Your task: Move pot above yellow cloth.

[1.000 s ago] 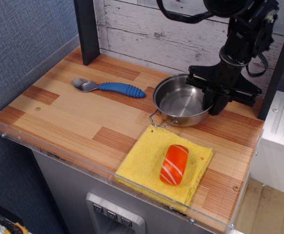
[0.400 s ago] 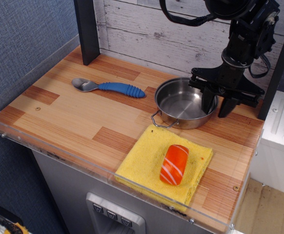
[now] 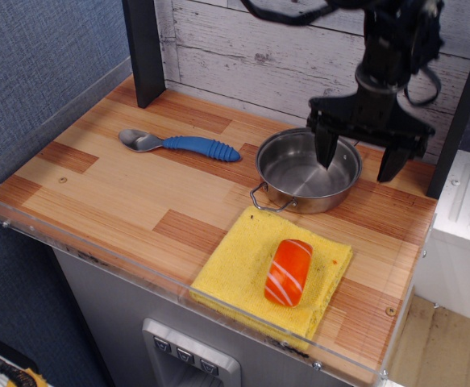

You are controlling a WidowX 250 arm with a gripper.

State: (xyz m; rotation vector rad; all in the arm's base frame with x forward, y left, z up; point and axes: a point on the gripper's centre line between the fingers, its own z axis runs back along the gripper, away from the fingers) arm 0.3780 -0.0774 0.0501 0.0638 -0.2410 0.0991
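Observation:
The shiny steel pot [image 3: 299, 172] sits on the wooden table just behind the yellow cloth [image 3: 233, 268], not on it. One wire loop handle points front-left, toward the cloth. My black gripper [image 3: 359, 157] hangs open and empty over the pot's right rim. Its left finger [image 3: 326, 148] is above the pot's inside and its right finger [image 3: 393, 162] is outside the pot to the right. The cloth lies at the table's front edge.
An orange-red toy with white stripes [image 3: 289, 272] lies on the cloth's right half. A blue-handled metal spoon [image 3: 181, 144] lies to the left of the pot. A black post [image 3: 144, 50] stands at the back left. A clear rail [image 3: 138, 266] runs along the front edge.
The gripper opened off the pot's right rim, spread wide and rose a little. The pot shifted slightly and now rests free on the table.

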